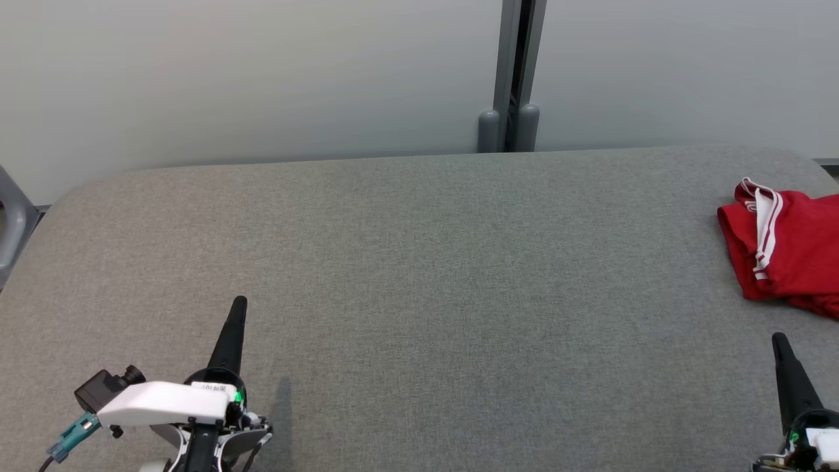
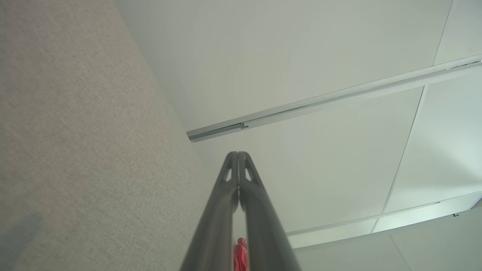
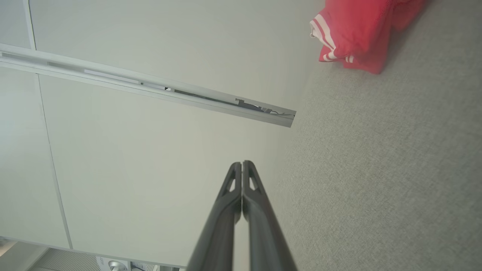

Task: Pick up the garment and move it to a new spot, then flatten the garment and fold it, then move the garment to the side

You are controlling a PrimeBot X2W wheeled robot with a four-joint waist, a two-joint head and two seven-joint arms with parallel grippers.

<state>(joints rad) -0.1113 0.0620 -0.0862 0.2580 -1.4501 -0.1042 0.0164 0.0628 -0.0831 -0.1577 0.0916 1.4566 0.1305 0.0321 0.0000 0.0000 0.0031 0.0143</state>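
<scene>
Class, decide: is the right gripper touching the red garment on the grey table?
Apart. In the head view, a strip of bare grey table separates the right gripper from the red garment.

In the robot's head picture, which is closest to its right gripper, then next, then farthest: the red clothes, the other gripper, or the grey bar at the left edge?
1. Red clothes: just beyond the right gripper, on the right side.
2. Left gripper: far across, at the lower left.
3. Grey bar: farthest, at the left edge, beyond that gripper.
</scene>
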